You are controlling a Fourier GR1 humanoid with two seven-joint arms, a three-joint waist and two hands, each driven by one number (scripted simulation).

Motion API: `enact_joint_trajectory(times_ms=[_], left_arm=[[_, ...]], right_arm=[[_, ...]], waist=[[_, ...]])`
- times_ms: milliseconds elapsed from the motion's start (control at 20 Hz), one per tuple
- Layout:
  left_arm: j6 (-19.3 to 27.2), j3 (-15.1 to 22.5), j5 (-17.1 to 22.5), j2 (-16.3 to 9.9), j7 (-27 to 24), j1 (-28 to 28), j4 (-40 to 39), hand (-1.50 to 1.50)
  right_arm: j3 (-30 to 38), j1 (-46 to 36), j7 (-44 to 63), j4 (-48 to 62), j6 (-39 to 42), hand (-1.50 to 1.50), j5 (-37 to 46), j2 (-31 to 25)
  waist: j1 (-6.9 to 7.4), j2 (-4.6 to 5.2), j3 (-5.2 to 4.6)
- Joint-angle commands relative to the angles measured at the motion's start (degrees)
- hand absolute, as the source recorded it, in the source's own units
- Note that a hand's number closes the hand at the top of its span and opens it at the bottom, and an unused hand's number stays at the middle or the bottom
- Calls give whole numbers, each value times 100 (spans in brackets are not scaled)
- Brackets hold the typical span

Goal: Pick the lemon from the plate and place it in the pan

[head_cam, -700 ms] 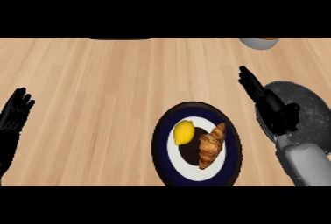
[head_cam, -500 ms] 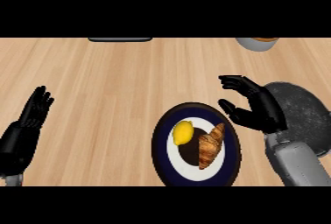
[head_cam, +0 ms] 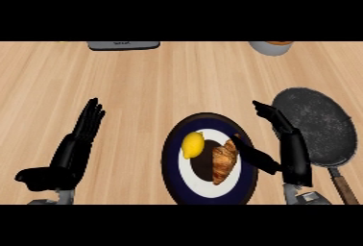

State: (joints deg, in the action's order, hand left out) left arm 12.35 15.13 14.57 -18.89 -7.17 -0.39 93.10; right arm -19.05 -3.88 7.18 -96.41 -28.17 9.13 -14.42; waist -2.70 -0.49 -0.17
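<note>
- Pale wooden table (head_cam: 177,81) fills the view, with a grey slab (head_cam: 123,45) and a round pot (head_cam: 272,47) at its far edge.
- On the near side sits a dark-rimmed plate (head_cam: 175,168) with a dark brown centre ringed in white; the lemon (head_cam: 193,144) lies on its left half, just beside a croissant (head_cam: 225,161) — the two look close to touching.
- To the right of the plate stands the dark pan (head_cam: 315,126), its handle pointing toward the robot.
- I judge the lemon light, stiff and rounded, with a smooth skin that could roll or slip; it is not fragile. The best hold is probably across its middle, fingers on the left flank and thumb on the side facing the croissant (there is little room there).
- The right hand (head_cam: 284,139) is between plate and pan, fingers straight, thumb spread out over the plate's right rim near the croissant — it holds nothing and is not at the lemon yet.
- The left hand (head_cam: 77,146) rests at the left, fingers straight and up, holding nothing.
</note>
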Motion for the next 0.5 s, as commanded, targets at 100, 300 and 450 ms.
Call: enact_joint_trajectory(times_ms=[100, 300, 450], left_arm=[[49, 257, -190, 342, -42, -77, -129, 0], [-48, 190, -204, 410, 105, -390, -291, 0], [-64, 281, -351, 516, -316, -191, -459, 0]], right_arm=[[-685, 1074, 1251, -1662, -263, -150, 1531, -694], [-836, 540, 2773, -2069, 495, -150, 2169, -809], [-933, -169, 3447, -1720, 1223, -150, 2326, -774]], waist=[[120, 7, 3], [215, 32, 4], [299, 48, 4]])
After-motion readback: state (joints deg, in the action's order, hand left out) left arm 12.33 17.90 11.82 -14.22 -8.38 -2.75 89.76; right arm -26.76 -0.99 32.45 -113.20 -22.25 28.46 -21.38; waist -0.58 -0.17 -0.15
